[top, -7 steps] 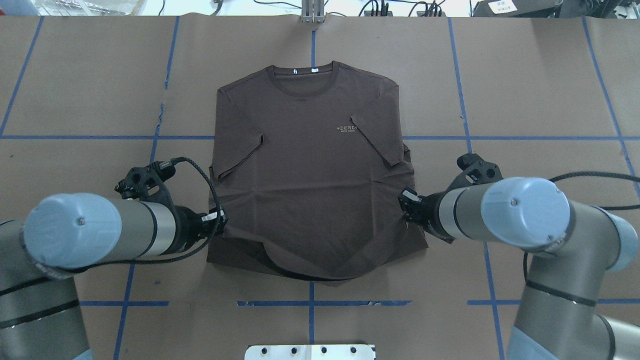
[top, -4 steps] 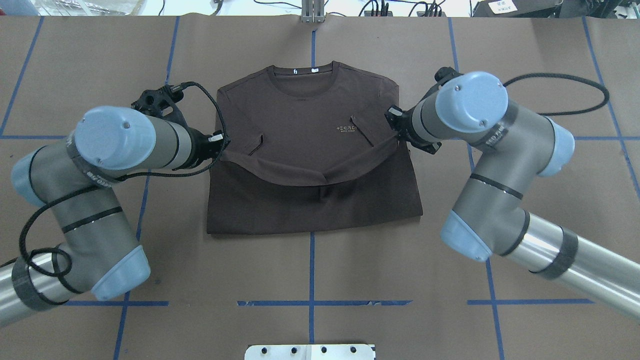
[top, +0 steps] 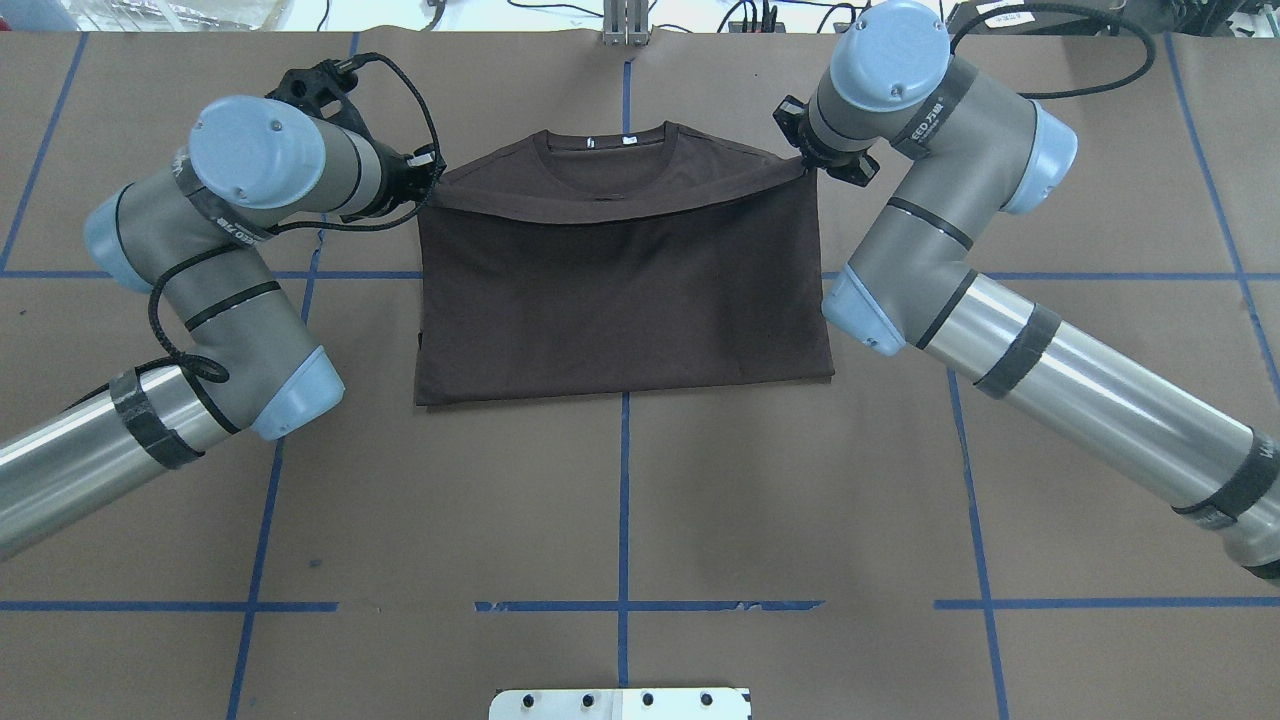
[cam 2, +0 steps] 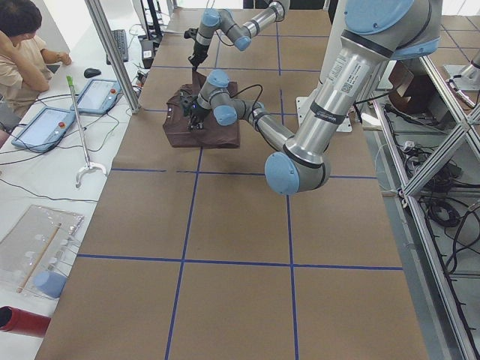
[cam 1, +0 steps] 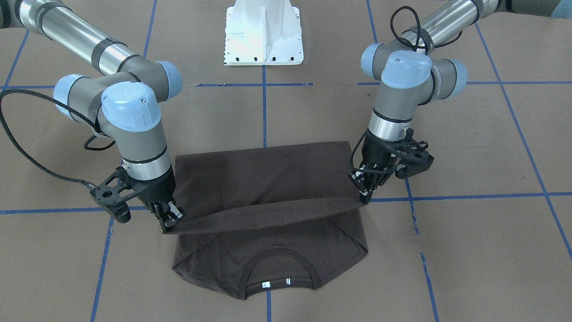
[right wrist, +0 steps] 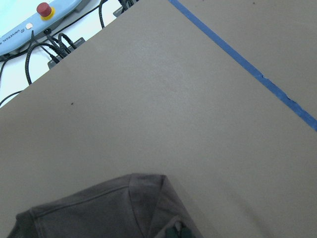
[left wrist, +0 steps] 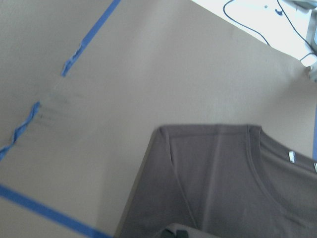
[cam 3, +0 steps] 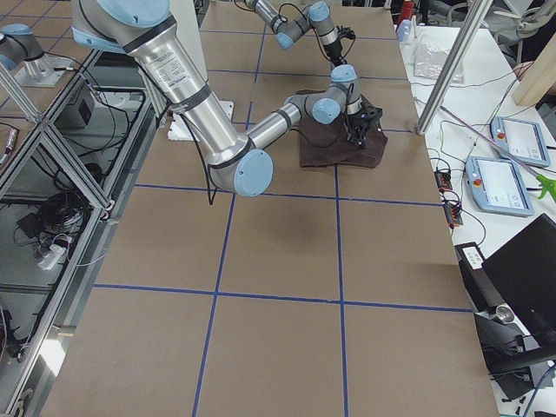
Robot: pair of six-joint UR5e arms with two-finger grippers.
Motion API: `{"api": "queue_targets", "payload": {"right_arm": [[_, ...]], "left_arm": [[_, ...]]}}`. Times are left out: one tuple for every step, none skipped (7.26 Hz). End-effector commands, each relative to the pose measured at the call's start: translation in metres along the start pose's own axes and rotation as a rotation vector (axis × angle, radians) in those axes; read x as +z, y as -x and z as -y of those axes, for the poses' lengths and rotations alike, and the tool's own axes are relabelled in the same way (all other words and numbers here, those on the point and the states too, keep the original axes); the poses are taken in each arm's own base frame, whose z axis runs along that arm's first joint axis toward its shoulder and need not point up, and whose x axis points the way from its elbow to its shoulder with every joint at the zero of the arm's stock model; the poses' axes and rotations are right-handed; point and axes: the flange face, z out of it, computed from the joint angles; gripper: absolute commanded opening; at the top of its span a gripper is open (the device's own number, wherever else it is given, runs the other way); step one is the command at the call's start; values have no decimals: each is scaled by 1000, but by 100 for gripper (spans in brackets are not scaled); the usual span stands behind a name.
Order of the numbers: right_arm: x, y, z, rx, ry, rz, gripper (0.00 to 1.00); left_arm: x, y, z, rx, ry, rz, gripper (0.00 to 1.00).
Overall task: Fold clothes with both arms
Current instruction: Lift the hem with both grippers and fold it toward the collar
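Overhead exterior view, from where I stand: a dark brown short-sleeved T-shirt point(top: 620, 300) lies on the brown paper-covered table point(top: 780, 480), centred on one of the blue tape lines point(top: 622, 480) and on the half far from the robot. The shirt is doubled over itself, with a straight crease along its near side and the loose hem edge drawn up towards the neck.

The black two-finger left gripper point(top: 432, 172) is pinched tight on the left end of that hem edge. The black two-finger right gripper point(top: 797, 150) is pinched tight on the right end. The edge stretches between them and bows a little towards the robot in the middle. Beyond it the ribbed round collar point(top: 605, 150) shows, with two small white neck labels point(top: 628, 140) inside it.

The grey left arm point(top: 230, 230) and grey right arm point(top: 960, 220) both reach far forward, one on each side of the garment. The front-facing view shows both wrists pointing down and the held edge raised slightly off the cloth beneath it, which spreads out flat around the collar. Each wrist camera shows a shoulder corner of the shirt on bare paper; the fingers themselves are barely in shot.

A white pedestal base point(cam 1: 264, 31) stands on the table between the arms. A seated person point(cam 2: 22, 52) is at a side desk beyond the table's far edge.
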Motion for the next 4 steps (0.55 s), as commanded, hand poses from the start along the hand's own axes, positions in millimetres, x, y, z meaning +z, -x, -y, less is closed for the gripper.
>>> {"api": "queue_targets", "payload": {"right_arm": [[26, 13, 16, 7, -14, -24, 0], [25, 19, 17, 10, -15, -21, 0], [30, 19, 16, 8, -15, -29, 0], [32, 18, 16, 8, -14, -34, 0]], "left_arm": [[31, 11, 12, 5, -12, -9, 0], [32, 12, 12, 5, -12, -7, 1], [32, 12, 12, 5, -12, -9, 8], [38, 16, 12, 5, -10, -3, 14]]}}
